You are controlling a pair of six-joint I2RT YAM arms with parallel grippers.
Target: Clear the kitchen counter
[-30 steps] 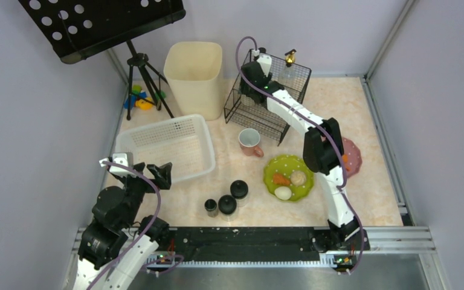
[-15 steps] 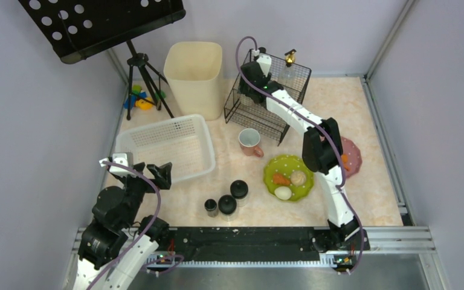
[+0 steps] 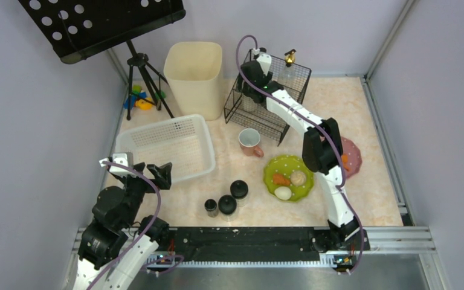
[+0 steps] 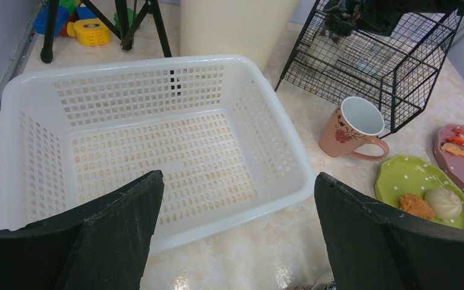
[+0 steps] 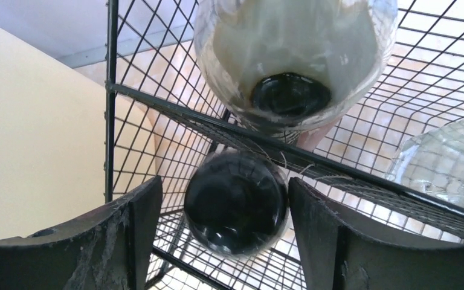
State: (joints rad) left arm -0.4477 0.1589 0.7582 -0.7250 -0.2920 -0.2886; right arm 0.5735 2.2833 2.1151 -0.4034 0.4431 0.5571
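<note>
The left jaws gape wide and empty at the near rim of the white perforated plastic basket [image 4: 127, 63]. The right jaws stand apart at the black wire rack [image 3: 296, 78], loosely flanking a round black-lidded jar [image 5: 235, 202]. The glossy beige-pink marble desk [image 3: 374, 193] lies beneath everything.

The left arm [image 3: 118, 211] sits folded and compact at the near left corner, its joints stacked close above its base. The left gripper [image 3: 160, 174] points away from the base and slightly downward, its two black fingers [image 4: 118, 232] spread as wide as they go.

The right arm [image 3: 335, 196] rises from its base at the near right, bends at a dark elbow, then stretches far forward and to the left. The right gripper [image 3: 251, 87] points downward at full reach, its fingers [image 5: 121, 241] parted partway, not clamped.
</note>
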